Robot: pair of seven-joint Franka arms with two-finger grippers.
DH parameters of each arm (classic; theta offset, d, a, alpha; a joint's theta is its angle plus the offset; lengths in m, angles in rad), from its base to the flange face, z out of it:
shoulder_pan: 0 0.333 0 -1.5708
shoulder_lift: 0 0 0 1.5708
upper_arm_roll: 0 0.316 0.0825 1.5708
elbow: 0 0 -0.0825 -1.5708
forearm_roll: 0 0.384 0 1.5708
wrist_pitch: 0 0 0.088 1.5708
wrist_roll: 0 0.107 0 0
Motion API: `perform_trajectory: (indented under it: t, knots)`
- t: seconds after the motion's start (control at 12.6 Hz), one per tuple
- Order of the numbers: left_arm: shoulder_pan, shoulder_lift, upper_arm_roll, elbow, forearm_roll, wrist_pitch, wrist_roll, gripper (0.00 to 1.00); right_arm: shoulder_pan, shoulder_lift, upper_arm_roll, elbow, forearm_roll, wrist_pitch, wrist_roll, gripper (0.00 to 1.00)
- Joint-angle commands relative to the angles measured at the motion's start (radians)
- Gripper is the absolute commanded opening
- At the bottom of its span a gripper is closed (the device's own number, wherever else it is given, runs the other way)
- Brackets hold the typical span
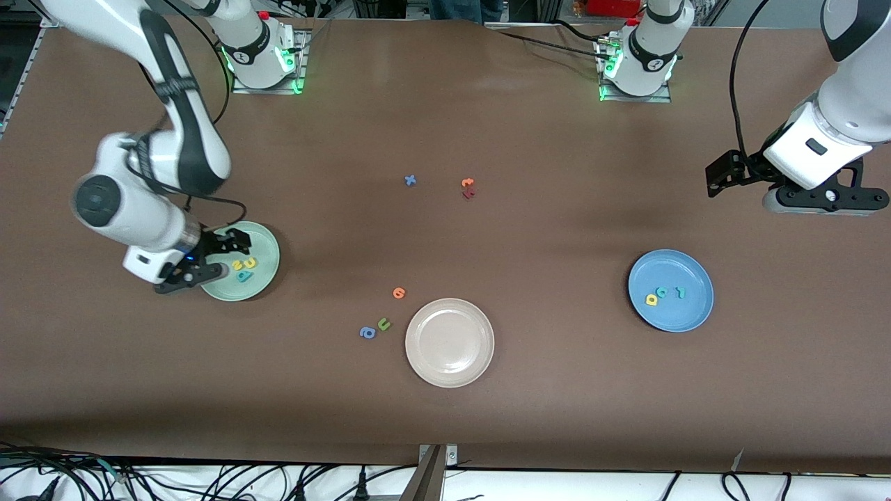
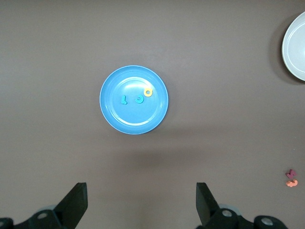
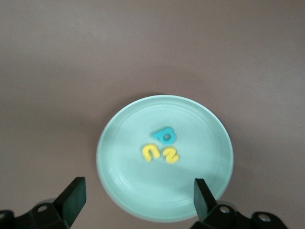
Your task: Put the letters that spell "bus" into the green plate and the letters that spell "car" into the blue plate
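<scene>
The green plate (image 1: 261, 243) lies toward the right arm's end of the table. In it rest a teal b (image 3: 165, 136), a yellow u (image 3: 150, 152) and a yellow s (image 3: 171, 155), close together. My right gripper (image 3: 138, 188) hangs over the plate's rim (image 3: 200, 138), open and holding nothing. The blue plate (image 1: 686, 313) lies toward the left arm's end and holds a yellow a (image 2: 148, 91), a teal c (image 2: 138, 98) and a thin teal r (image 2: 123, 100) in a row. My left gripper (image 2: 142, 191) waits high over bare table beside that plate (image 2: 133, 119), open and empty.
A beige plate (image 1: 450, 342) sits near the front edge at the middle. Beside it lie an orange round letter (image 1: 399, 293), a green u (image 1: 383, 323) and a blue a (image 1: 367, 332). Farther from the front camera are a blue x (image 1: 411, 180) and two orange and maroon letters (image 1: 468, 188).
</scene>
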Motion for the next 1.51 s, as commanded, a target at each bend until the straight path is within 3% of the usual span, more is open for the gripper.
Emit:
perform_trajectory:
  t: [0.0, 0.24, 0.4, 0.64, 0.87, 1.19, 1.43]
  knots:
    - [0.007, 0.005, 0.000, 0.022, -0.030, -0.023, 0.006, 1.00, -0.030, -0.093, 0.006, 0.148, 0.000, -0.273, 0.022, 1.00]
    - [0.009, 0.006, 0.000, 0.022, -0.030, -0.023, 0.006, 1.00, -0.049, -0.119, 0.007, 0.365, -0.057, -0.512, 0.021, 1.00]
    - [0.009, 0.006, 0.000, 0.020, -0.031, -0.023, 0.006, 1.00, -0.049, -0.121, 0.012, 0.456, -0.102, -0.609, 0.016, 1.00]
    - [0.009, 0.006, 0.000, 0.022, -0.031, -0.039, 0.006, 1.00, -0.076, -0.138, 0.035, 0.455, -0.111, -0.570, 0.022, 1.00]
    - [0.013, 0.002, 0.007, 0.019, -0.053, -0.069, 0.019, 1.00, -0.083, -0.144, 0.081, 0.466, -0.203, -0.555, 0.027, 1.00]
    - [0.013, 0.019, 0.082, 0.036, -0.088, -0.079, 0.135, 1.00, -0.064, -0.138, 0.079, 0.486, -0.183, -0.571, 0.053, 1.00]
    - [0.012, 0.019, 0.079, 0.037, -0.073, -0.077, 0.147, 1.00, -0.084, -0.163, 0.092, 0.455, -0.152, -0.535, 0.070, 1.00]
